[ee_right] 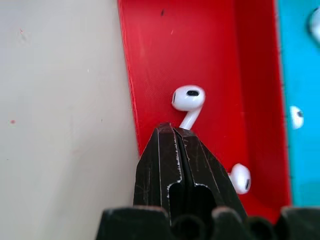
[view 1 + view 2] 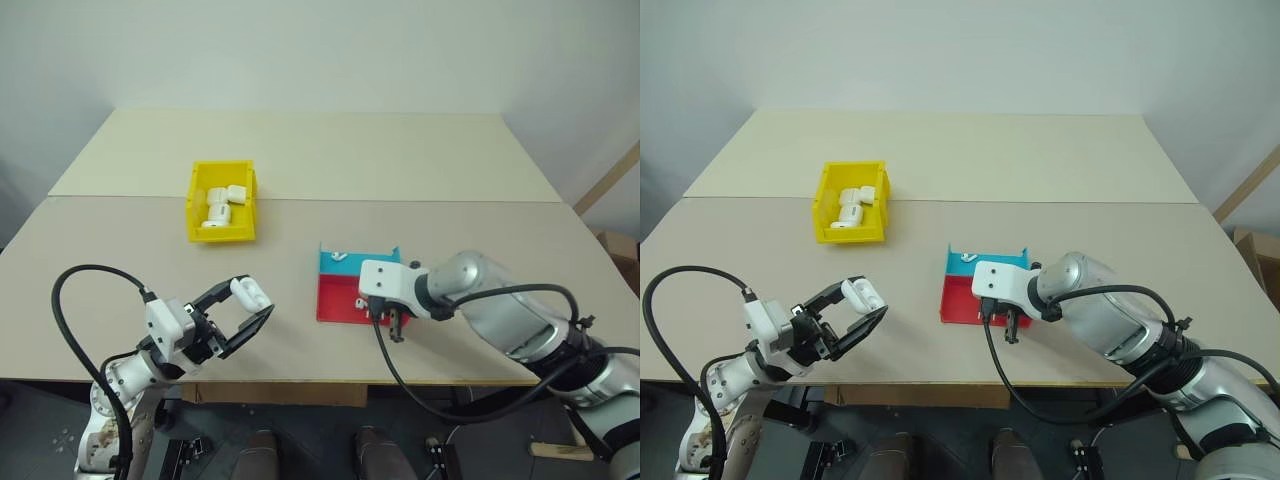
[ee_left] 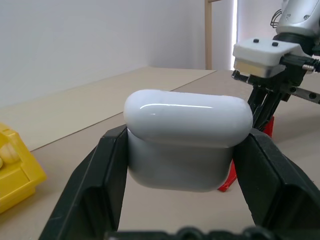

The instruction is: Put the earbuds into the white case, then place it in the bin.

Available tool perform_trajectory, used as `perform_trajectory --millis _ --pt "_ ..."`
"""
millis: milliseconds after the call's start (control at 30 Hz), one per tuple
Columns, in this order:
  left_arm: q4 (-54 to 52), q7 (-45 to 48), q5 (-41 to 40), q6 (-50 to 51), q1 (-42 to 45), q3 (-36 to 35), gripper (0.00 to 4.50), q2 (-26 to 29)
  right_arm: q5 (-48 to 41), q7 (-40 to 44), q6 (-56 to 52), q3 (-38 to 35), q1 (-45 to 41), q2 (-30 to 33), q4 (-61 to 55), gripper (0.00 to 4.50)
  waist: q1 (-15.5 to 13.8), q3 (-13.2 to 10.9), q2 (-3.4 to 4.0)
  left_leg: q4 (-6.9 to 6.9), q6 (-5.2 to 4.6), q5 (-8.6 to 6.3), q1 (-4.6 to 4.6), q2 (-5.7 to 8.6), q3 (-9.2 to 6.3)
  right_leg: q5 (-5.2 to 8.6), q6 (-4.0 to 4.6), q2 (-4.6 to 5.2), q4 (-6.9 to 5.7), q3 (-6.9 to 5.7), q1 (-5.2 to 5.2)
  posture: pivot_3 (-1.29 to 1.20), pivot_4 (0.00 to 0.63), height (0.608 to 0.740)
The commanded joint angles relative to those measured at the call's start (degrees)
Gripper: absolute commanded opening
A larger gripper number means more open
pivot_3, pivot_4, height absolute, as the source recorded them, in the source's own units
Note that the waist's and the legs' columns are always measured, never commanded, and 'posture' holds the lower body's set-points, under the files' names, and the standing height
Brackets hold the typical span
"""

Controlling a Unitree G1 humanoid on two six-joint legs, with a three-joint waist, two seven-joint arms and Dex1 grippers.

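Over the red half of the flat tray (image 2: pixel 345 298), the right gripper (image 1: pixel 176 131) points steeply down with its fingers pressed together on nothing, by the stem of an earbud (image 1: pixel 188 99) whose bulb lies just past the tips. A second earbud (image 1: pixel 240 178) lies loose on the red floor close by, and small white bits sit on the blue half. To the left, clear of the tray, the left gripper (image 2: pixel 252 305) holds the white case (image 3: pixel 187 137) above the tabletop (image 2: pixel 400 150), its fingers clamped on the case's two sides; from the wrist view the lid looks open. The yellow bin (image 2: pixel 222 202) stands farther back on the left, already holding several white pieces. So the first step seems to be still under way: no earbud gripped, nothing in the case yet. Next, I judge, an earbud must be picked up and the two arms meet, the earbud going stem-first into its socket, which needs careful alignment given how small it is.
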State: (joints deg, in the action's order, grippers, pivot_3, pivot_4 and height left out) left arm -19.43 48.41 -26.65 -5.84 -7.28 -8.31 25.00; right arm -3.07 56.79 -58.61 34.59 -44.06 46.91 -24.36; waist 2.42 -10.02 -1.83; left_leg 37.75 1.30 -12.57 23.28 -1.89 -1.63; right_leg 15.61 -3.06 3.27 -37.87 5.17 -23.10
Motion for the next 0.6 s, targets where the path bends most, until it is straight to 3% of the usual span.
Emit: perform_trajectory --millis 33,233,500,600 --pt "-1.24 0.21 -0.47 -0.14 0.17 -0.06 2.81 0.81 -2.2 2.85 -1.83 -3.76 -2.98 2.58 -5.96 0.04 0.0 0.0 0.0 0.0 0.0 0.0 0.01 -0.01 0.0 0.0 0.0 0.0 0.0 0.0 0.0 0.0 0.15 0.74" --pt "-1.34 2.96 -0.32 -3.05 -0.72 0.76 2.81 1.12 0.18 3.44 -1.43 0.63 -5.85 3.95 -7.49 0.04 0.08 0.0 0.0 -0.02 0.0 0.0 -0.02 -0.04 0.01 0.0 0.0 -0.02 0.03 -0.01 0.0 0.0 0.15 0.74" --pt "0.97 6.75 0.45 -9.33 -2.49 1.97 2.81 0.5 2.18 3.08 -4.6 5.76 -10.16 0.9 -3.38 2.62 0.11 0.0 0.01 -0.03 0.0 0.0 0.0 -0.05 0.02 -0.01 0.02 -0.01 0.05 -0.01 -0.03 0.0 0.15 0.74" --pt "2.09 7.43 1.34 -10.98 -2.98 2.37 2.81 0.75 2.61 3.12 -5.15 6.78 -11.01 -0.05 -1.86 2.62 0.07 0.0 0.01 -0.03 0.0 0.0 0.0 -0.04 0.02 -0.01 0.02 -0.01 0.07 -0.01 -0.03 0.0 0.15 0.74"
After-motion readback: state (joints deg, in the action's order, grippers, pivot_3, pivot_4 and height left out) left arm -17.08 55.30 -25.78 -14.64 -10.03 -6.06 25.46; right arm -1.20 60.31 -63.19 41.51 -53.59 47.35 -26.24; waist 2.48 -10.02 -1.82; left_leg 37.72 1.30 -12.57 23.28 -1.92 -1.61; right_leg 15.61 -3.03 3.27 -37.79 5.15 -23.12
